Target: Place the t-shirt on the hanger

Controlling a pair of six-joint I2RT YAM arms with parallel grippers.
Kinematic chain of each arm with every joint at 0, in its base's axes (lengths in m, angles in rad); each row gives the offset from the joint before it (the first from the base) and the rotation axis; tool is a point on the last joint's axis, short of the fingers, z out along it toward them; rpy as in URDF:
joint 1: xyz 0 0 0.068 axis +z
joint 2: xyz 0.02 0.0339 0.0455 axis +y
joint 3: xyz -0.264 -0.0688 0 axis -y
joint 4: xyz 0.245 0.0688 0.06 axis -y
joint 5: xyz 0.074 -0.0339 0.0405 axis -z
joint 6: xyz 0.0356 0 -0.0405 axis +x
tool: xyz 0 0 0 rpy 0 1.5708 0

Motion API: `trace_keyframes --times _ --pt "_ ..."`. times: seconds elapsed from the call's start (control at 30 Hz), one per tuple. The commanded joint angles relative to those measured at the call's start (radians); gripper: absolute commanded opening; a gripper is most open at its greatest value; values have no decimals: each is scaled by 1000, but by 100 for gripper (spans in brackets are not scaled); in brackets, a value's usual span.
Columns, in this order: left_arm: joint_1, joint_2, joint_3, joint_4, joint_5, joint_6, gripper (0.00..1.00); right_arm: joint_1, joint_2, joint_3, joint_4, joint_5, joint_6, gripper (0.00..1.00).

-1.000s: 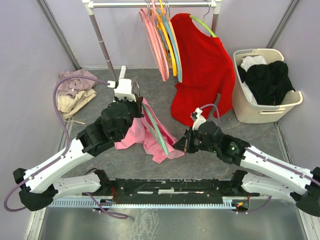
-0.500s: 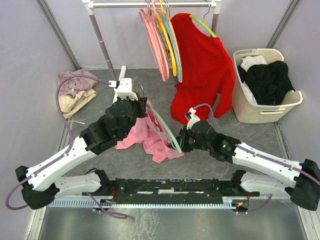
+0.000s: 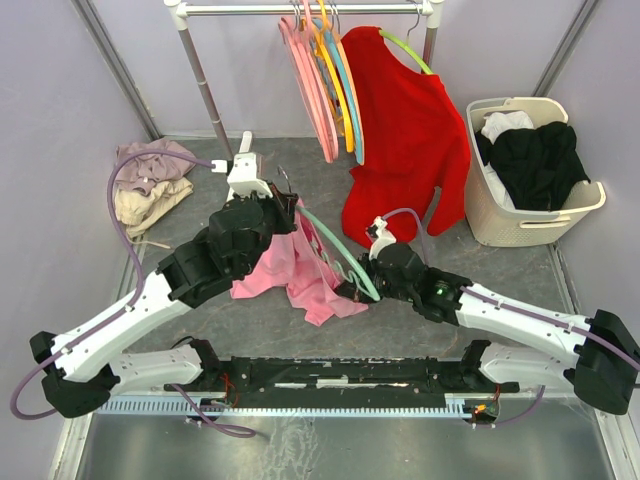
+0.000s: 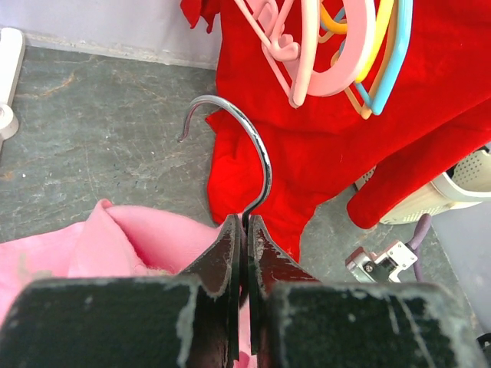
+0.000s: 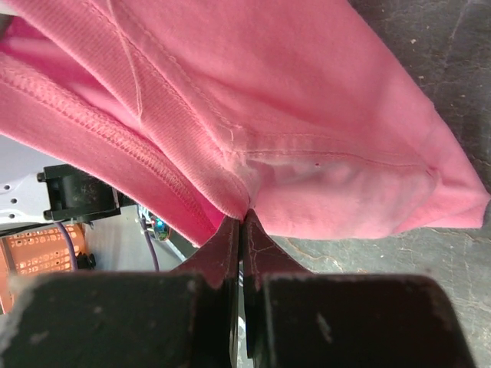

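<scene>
Pinching a fold of the t-shirt [image 5: 307, 115], the right gripper [image 5: 242, 218] has its jaws clenched on pink cloth right at a stitched seam. It sits well in front of the rack [image 3: 205, 100].

T-shirt: bunched on the floor [image 3: 260, 325] in front of the rack, below its middle, between the two grippers. The upper part rises toward the left gripper and the lower part lies in loose folds.

Hanger [image 3: 335, 248]: mint, tilted. One arm runs across the t-shirt from the left gripper down to just beside the right gripper. Whether that arm is inside the cloth or on top of it: cannot tell.

Left gripper [image 4: 244, 222]: jaws clamped on the shank of the hook [image 4: 253, 146], nearer the rack than the right gripper. The hook curves up and over, with pink cloth bunched just below the fingers.

Farther back:
- Beige heap [image 3: 150, 185] of cloth on the floor, left of the rack.
- Red shirt [image 3: 405, 140] hanging at the rack's right end on a lime hanger [image 3: 405, 48].
- Pink hangers [image 3: 310, 90], with a yellow and a blue one, on the rack just left of the red shirt.
- Basket [image 3: 500, 225], holding black and white clothes, right of the rack.
</scene>
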Motion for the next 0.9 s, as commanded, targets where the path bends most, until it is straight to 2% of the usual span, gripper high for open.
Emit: trace_keyframes --times 0.0,0.23,0.43,0.63,0.87 --pt "5 -13 4 137 -50 -79 3 5 -14 1 79 -9 -9 1" --pt "4 -20 -62 212 -140 -47 3 4 -95 -39 93 -24 30 1" --pt "5 -22 -95 219 -213 12 3 5 -235 -60 8 10 52 1" --pt "5 -16 -115 230 -258 64 3 4 -326 -25 -90 45 55 1" --pt "5 5 -141 263 -294 111 3 5 -350 52 -167 53 36 1"
